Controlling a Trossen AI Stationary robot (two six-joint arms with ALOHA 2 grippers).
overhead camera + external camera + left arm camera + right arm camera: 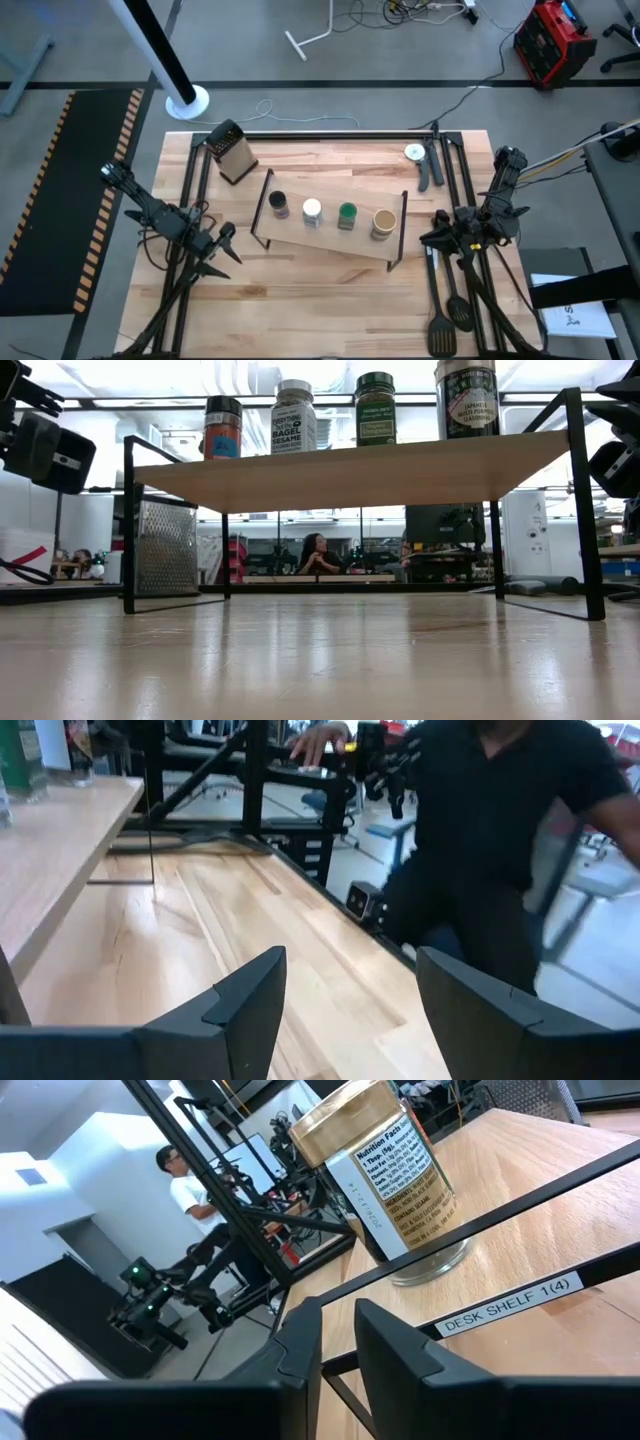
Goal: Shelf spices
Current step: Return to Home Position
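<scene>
The shelf [330, 243] is a light-wood board on thin black frame ends, standing mid-table. Four spice jars stand upright in a row on its board: black lid [278, 204], white lid [312, 210], green lid [346, 213] and the wider tan lid [383, 221]. The low view shows them on top of the board [350, 470]. My left gripper [220, 250] is open and empty, left of the shelf. My right gripper [433, 230] is empty with a narrow gap between its fingers, just right of the shelf, facing the tan jar [385, 1175].
A box grater [232, 152] stands at the far left. A white dial-faced object [415, 152] with a dark handle lies at the far right. Dark spatulas [447, 312] lie near the right front. A person in black [500, 830] stands beside the table.
</scene>
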